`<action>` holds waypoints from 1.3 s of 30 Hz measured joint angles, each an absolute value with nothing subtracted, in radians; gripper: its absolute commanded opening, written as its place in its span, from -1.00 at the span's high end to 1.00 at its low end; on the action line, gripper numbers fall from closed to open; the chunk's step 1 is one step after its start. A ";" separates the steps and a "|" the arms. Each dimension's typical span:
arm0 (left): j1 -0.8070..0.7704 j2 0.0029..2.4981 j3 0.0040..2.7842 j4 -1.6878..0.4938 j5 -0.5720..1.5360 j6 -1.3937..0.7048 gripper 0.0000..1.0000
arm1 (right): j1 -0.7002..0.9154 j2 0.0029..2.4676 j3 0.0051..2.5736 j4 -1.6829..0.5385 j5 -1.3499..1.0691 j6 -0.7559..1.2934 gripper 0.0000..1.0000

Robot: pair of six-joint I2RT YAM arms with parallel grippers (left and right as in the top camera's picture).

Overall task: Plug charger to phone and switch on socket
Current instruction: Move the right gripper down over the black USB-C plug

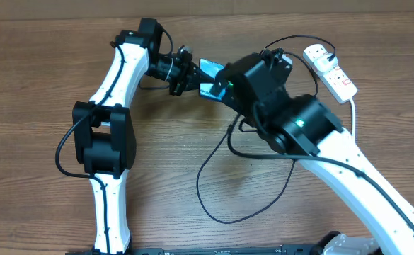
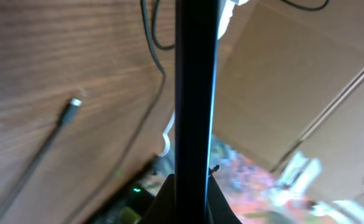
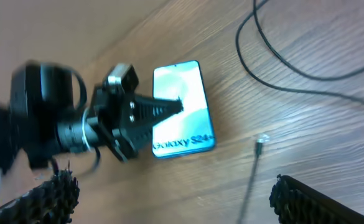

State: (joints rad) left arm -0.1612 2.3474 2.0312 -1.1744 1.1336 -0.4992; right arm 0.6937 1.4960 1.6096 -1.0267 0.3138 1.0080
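Note:
The phone [image 3: 183, 107], with a blue-teal screen reading "Galaxy S24", faces up over the wooden table. My left gripper [image 1: 185, 76] is shut on its long side, and the left wrist view shows the phone [image 2: 194, 93] edge-on between the fingers. My right gripper [image 3: 175, 196] hovers open above and to the right of the phone with nothing between its fingers [image 3: 306, 199]. The charger's tip [image 3: 262, 139] lies loose on the table to the phone's right. Its thin black cable [image 1: 210, 205] loops across the table towards the white socket [image 1: 332, 69] at the back right.
The socket's thick white cord [image 1: 353, 117] runs down along the right arm. A cardboard wall [image 2: 294, 81] stands behind the table. Both arms crowd the back middle of the table.

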 measured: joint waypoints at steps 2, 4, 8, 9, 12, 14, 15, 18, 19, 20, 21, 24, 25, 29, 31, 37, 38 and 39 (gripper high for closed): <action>-0.159 2.347 2.044 -1.200 1.089 -0.442 0.92 | 0.685 1.493 1.615 -1.051 0.264 0.929 -1.00; -0.159 2.336 2.062 -1.220 1.011 -0.397 0.92 | 0.658 1.501 1.616 -1.075 0.185 0.868 -1.00; -0.164 2.244 2.091 -1.249 0.759 -0.362 0.92 | 0.530 1.533 1.616 -1.110 -0.025 0.761 -1.00; -0.165 2.203 2.101 -1.249 0.686 -0.363 0.92 | 0.492 1.544 1.616 -1.106 -0.079 0.742 -1.00; -0.169 2.064 2.120 -1.249 0.471 -0.390 0.92 | 0.410 1.568 1.616 -1.079 -0.191 0.707 -0.94; -0.169 1.969 2.138 -1.262 0.342 -0.410 0.92 | 0.391 1.574 1.615 -1.059 -0.232 0.696 -0.88; -0.168 1.929 2.148 -1.272 0.284 -0.416 0.92 | 0.392 1.575 1.613 -1.048 -0.244 0.696 -0.79; -0.168 1.856 2.168 -1.311 0.161 -0.425 0.92 | 0.411 1.578 1.603 -1.056 -0.239 0.734 -0.67; -0.168 1.847 2.170 -1.321 0.132 -0.427 0.91 | 0.420 1.582 1.596 -1.068 -0.226 0.758 -0.66; -0.168 1.846 2.170 -1.333 0.106 -0.431 0.92 | 0.431 1.594 1.588 -1.083 -0.202 0.785 -0.61; -0.168 1.849 2.167 -1.341 0.092 -0.433 0.92 | 0.439 1.610 1.583 -1.097 -0.185 0.805 -0.61; -0.168 1.873 2.146 -1.362 0.060 -0.439 0.92 | 0.461 1.697 1.577 -1.119 -0.143 0.857 -0.49; -0.168 1.885 2.138 -1.367 0.051 -0.440 0.92 | 0.467 1.747 1.576 -1.120 -0.132 0.869 -0.41; -0.168 1.903 2.121 -1.374 0.035 -0.442 0.92 | 0.482 1.893 1.562 -1.119 -0.113 0.916 -0.33; -0.168 1.904 2.119 -1.384 0.031 -0.442 0.92 | 0.493 1.955 1.555 -1.122 -0.102 0.940 -0.23; -0.168 1.904 2.119 -1.388 0.025 -0.443 0.92 | 0.514 2.020 1.552 -1.108 -0.088 0.980 0.07; -0.168 1.904 2.119 -1.389 0.025 -0.442 0.91 | 0.518 2.028 1.552 -1.101 -0.088 0.982 0.09; -0.168 1.904 2.119 -1.388 0.025 -0.442 0.92 | 0.520 2.036 1.552 -1.096 -0.087 0.982 0.13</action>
State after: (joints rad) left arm -0.1684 1.9041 2.1189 -1.3884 0.0250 -0.4423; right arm 0.5201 2.0357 1.5520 -1.0962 -0.0868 0.9825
